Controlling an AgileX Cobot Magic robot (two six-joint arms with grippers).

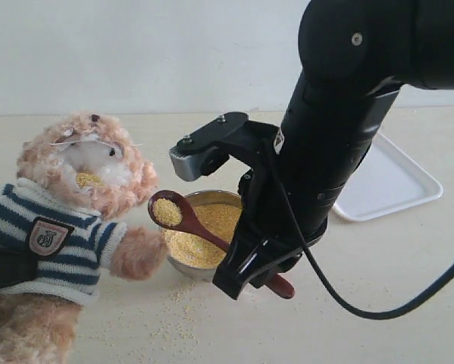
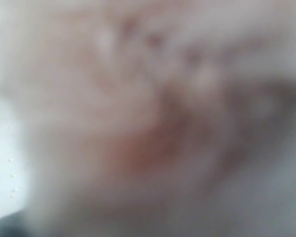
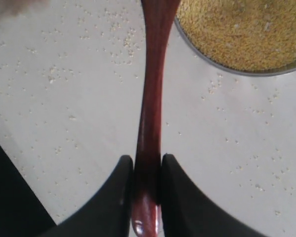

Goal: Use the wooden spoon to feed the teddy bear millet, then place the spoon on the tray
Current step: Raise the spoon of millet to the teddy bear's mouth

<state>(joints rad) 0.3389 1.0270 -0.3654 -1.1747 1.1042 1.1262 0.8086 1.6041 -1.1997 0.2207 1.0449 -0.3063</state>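
Right tool (image 3: pixel 148 160): clamped on wooden spoon (image 1: pixel 200 227) handle; loaded scoop held just right of teddy bear (image 1: pixel 90 167) face. Risk: millet (image 1: pixel 166 211) tipped onto worktop (image 1: pixel 363 303) should the handle be rolled or jolted.

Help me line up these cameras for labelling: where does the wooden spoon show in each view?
Exterior: the wooden spoon is at centre, slanting across the metal bowl, its handle in the right gripper.
Left wrist: too blurred to tell.
Right wrist: the handle runs through the middle, out from between the fingers.
Shared landmark: the metal bowl beside the handle.
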